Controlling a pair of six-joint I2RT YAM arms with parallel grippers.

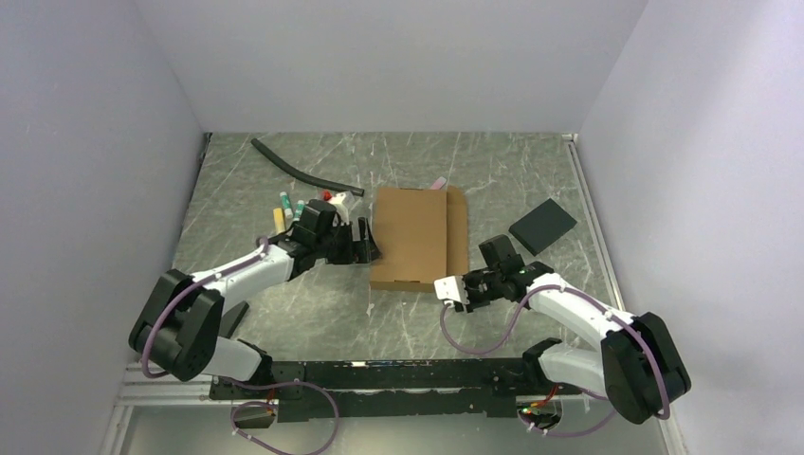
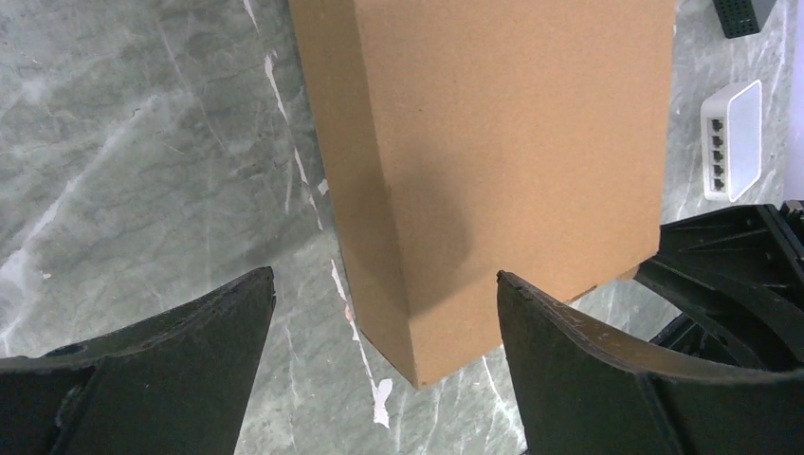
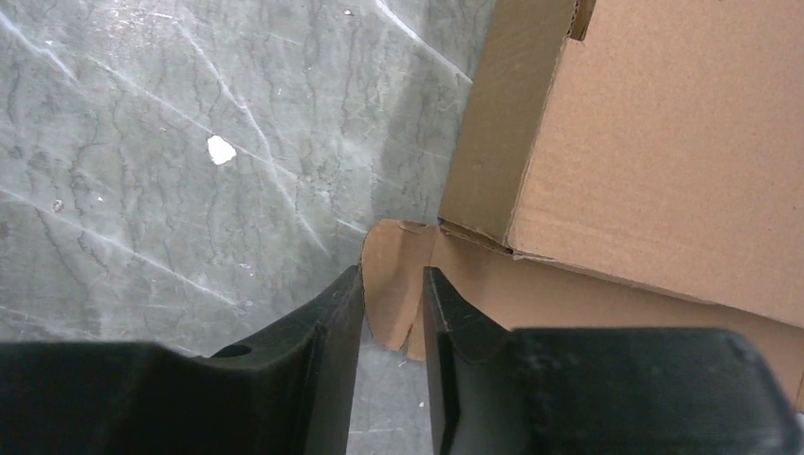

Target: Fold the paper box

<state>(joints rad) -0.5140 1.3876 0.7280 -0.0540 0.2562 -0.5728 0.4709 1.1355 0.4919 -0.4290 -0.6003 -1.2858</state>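
Note:
The paper box (image 1: 410,237) is plain brown cardboard and lies flat and closed in the middle of the table, with a lower layer sticking out on its right side. My left gripper (image 1: 365,245) is open at the box's left edge. In the left wrist view the near corner of the box (image 2: 493,161) sits between its wide-apart fingers (image 2: 569,360), untouched. My right gripper (image 1: 459,284) is at the box's near right corner. In the right wrist view its fingers (image 3: 337,322) stand a narrow gap apart over a rounded cardboard tab (image 3: 393,275), which lies under them, not clamped.
A black hose (image 1: 303,172), several markers (image 1: 286,212) and a small red item (image 1: 327,195) lie back left. A black flat pad (image 1: 542,226) lies right of the box. A small white device with ports (image 2: 732,140) sits by my right gripper.

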